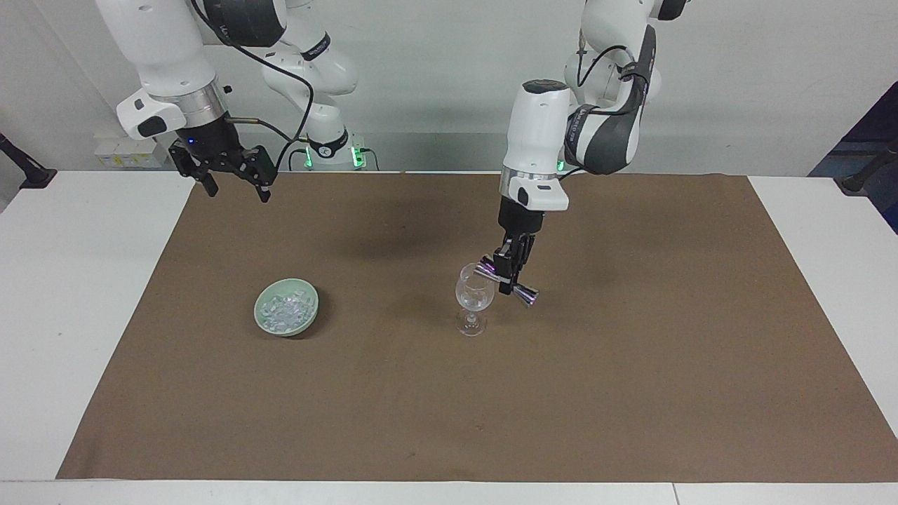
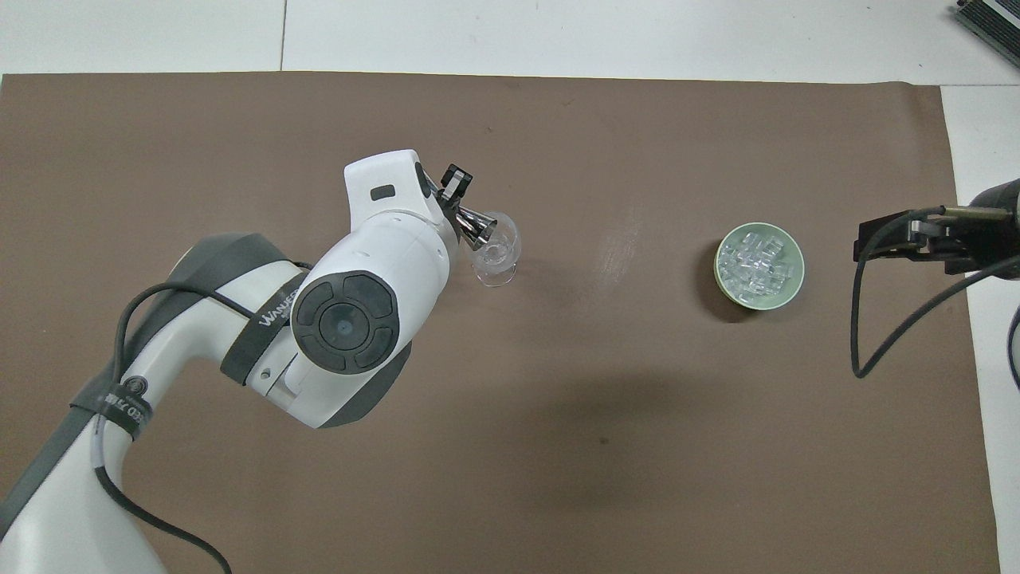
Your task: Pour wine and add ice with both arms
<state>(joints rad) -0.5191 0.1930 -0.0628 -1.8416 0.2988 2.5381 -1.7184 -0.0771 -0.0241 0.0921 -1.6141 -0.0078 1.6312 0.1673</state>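
Ice [image 1: 284, 308] in the green bowl [image 1: 263, 324] looks slippery, so scoop low; left gripper [image 1: 506, 275] is clamped on the tipped jigger [image 1: 523, 294] over the fragile glass [image 1: 474, 296], right gripper [image 1: 232, 185] waits spread wide, empty

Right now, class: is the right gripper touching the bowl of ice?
Apart. The facing view shows the right gripper raised in the air, well clear of the bowl below.

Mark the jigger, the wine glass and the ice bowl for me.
jigger [image 1: 525, 294]: facing view, on the lower metal cone.
wine glass [image 1: 474, 295]: facing view, on the clear bowl of the glass.
ice bowl [image 2: 792, 285]: overhead view, on the pale green rim.
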